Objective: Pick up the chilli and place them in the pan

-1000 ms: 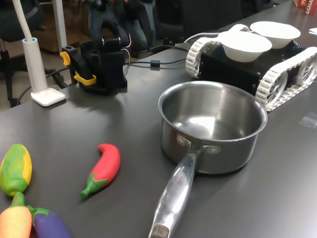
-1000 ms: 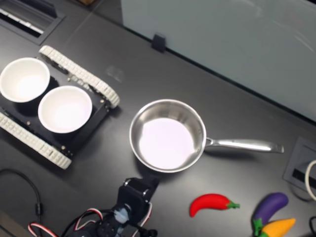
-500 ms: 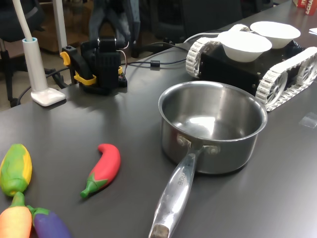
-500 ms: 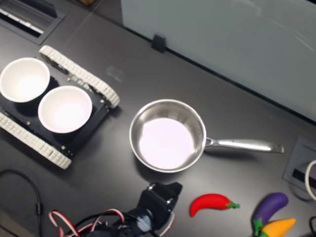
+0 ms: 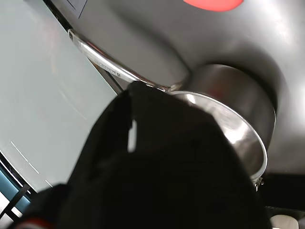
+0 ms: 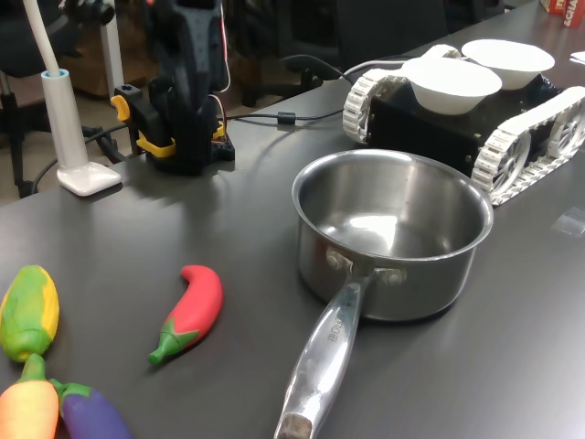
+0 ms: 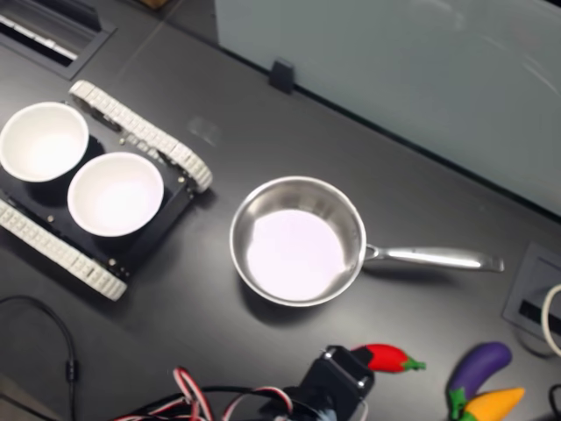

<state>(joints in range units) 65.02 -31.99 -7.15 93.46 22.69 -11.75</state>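
Chilli (image 6: 189,313) lies on the dark table (image 6: 512,347) to the first exterior view's left of the empty pan (image 6: 391,233) — apart from it, untouched. The gripper (image 7: 337,386) hangs above its blunt end in the second exterior view — spread or closed, I cannot tell.

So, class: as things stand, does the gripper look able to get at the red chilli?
Probably yes. The chilli lies alone on bare table, apart from the pan and the other toy vegetables. In the second exterior view the arm's end already overlaps it.
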